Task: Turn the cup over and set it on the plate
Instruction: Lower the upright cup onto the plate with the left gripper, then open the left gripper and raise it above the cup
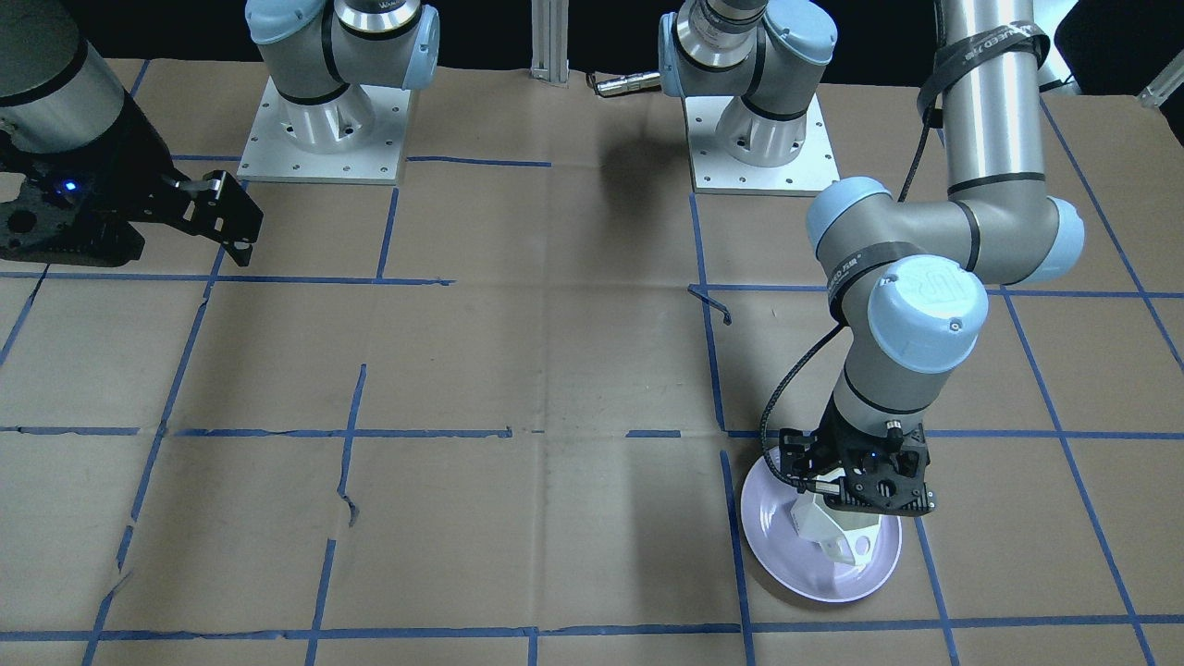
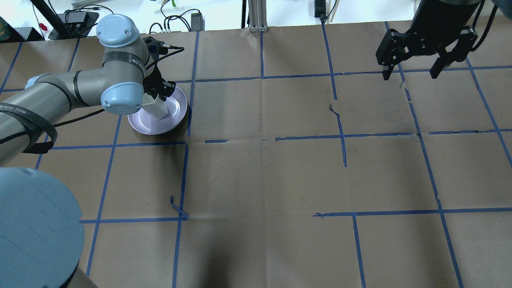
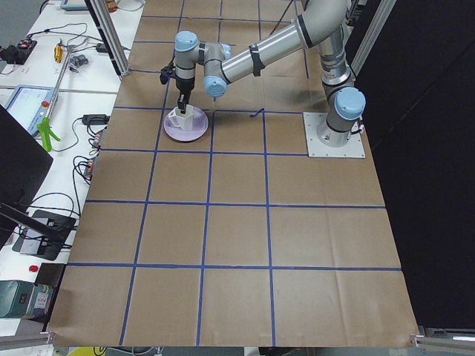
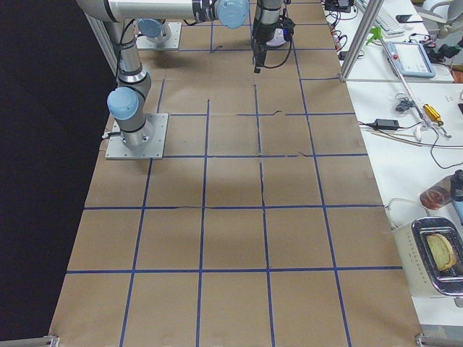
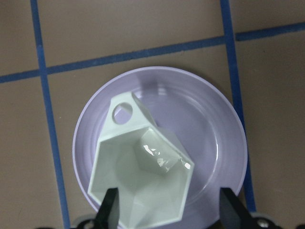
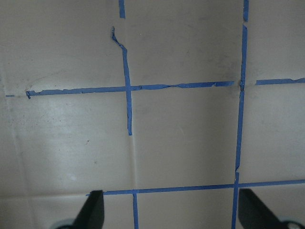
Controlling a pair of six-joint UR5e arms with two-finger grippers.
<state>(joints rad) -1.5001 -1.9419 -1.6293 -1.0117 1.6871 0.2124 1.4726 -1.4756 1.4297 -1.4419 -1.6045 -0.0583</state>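
The white faceted cup (image 5: 143, 181) stands mouth up on the lavender-white plate (image 5: 209, 124), with its handle toward the plate's rim. My left gripper (image 5: 169, 210) hangs straight over the cup, open. One finger (image 5: 110, 207) sits at the cup's rim and the other finger (image 5: 228, 210) stands apart from it. The cup (image 1: 823, 532) and plate (image 1: 786, 564) also show below the left gripper (image 1: 837, 513) in the front view, and in the overhead view as cup (image 2: 158, 109) on plate (image 2: 176, 110). My right gripper (image 2: 410, 74) is open and empty, far off.
The table is brown paper with a blue tape grid (image 2: 262, 140). Both arm bases (image 1: 324, 129) stand at the robot's edge. The right wrist view shows only paper and tape under the right gripper (image 6: 169, 210). A bench with cables and tools runs along one side of the table (image 3: 44, 89).
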